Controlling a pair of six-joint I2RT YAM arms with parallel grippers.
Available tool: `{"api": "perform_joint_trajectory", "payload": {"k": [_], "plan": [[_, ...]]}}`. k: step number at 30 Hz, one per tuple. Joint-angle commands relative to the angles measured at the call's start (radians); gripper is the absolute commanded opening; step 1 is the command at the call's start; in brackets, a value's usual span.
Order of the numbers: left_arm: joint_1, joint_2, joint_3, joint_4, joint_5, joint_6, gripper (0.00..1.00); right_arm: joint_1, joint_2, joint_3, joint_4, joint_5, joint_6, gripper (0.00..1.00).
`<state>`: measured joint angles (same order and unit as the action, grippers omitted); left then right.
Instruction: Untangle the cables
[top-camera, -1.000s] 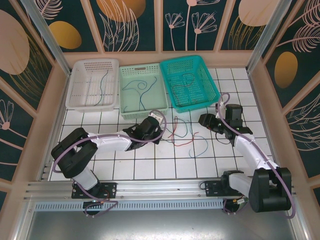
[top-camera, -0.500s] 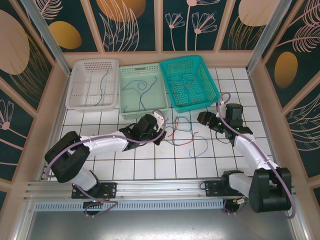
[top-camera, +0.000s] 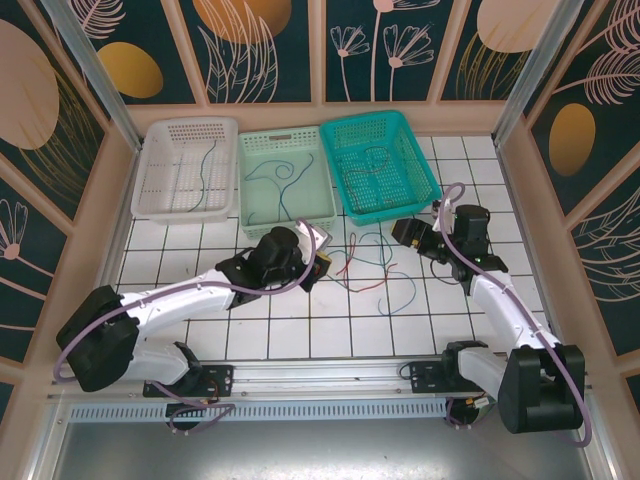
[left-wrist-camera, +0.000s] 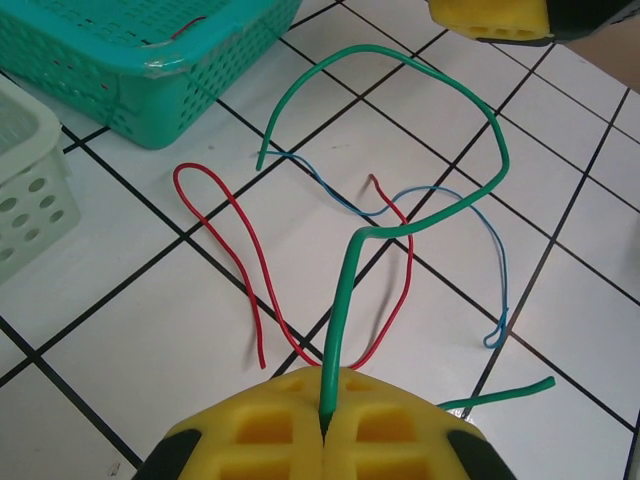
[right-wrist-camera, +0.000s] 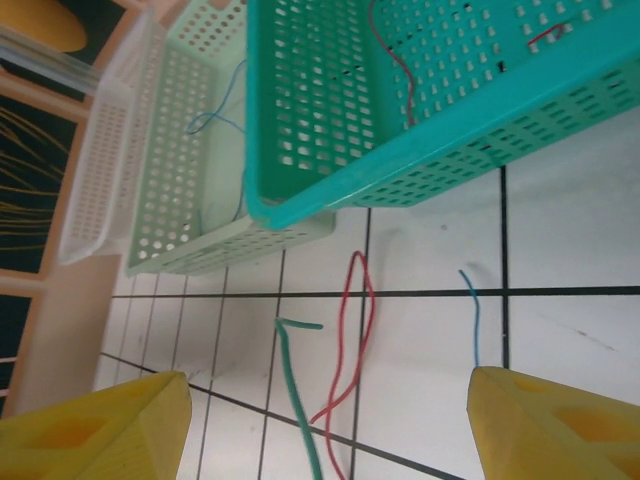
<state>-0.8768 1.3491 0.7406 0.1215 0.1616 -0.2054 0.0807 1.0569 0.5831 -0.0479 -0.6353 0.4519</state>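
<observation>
While left pincer (left-wrist-camera: 322, 422) clamps green cable (left-wrist-camera: 495, 140), right pincer (right-wrist-camera: 325, 420) gapes; basket sticker (top-camera: 285, 137) seemingly illegible.

Tangled cables (top-camera: 368, 262) lie between left claw (top-camera: 318, 258) and right claw (top-camera: 404, 232).

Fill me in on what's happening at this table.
Two robot arms are sorting out a tangle of cables. The left hand is shut partway along the green cable, which arcs over the red cable and the blue cable lying on the tiled table. The right hand is open and holds nothing, beside the teal basket, which has other cables in it.
</observation>
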Motion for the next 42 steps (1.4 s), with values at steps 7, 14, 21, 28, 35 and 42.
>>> {"api": "perform_joint_trajectory", "payload": {"k": [7, 14, 21, 28, 35, 42], "plan": [[-0.005, -0.026, -0.009, 0.010, 0.038, 0.038, 0.00, 0.054, 0.015, 0.025, 0.079, -0.145, 0.013, 0.71], [-0.007, -0.051, -0.008, -0.005, 0.034, 0.063, 0.00, 0.094, 0.118, 0.077, -0.010, -0.144, -0.073, 0.62], [-0.009, -0.068, -0.010, -0.023, 0.053, 0.089, 0.00, 0.114, 0.165, 0.111, -0.036, -0.186, -0.126, 0.56], [-0.010, -0.058, -0.004, -0.029, 0.049, 0.096, 0.00, 0.157, 0.188, 0.120, -0.015, -0.211, -0.142, 0.47], [-0.012, -0.065, 0.001, -0.042, 0.032, 0.110, 0.00, 0.162, 0.204, 0.123, -0.027, -0.213, -0.152, 0.30], [-0.012, -0.067, -0.008, -0.046, 0.032, 0.112, 0.00, 0.165, 0.155, 0.110, 0.060, -0.103, -0.117, 0.00]]}}
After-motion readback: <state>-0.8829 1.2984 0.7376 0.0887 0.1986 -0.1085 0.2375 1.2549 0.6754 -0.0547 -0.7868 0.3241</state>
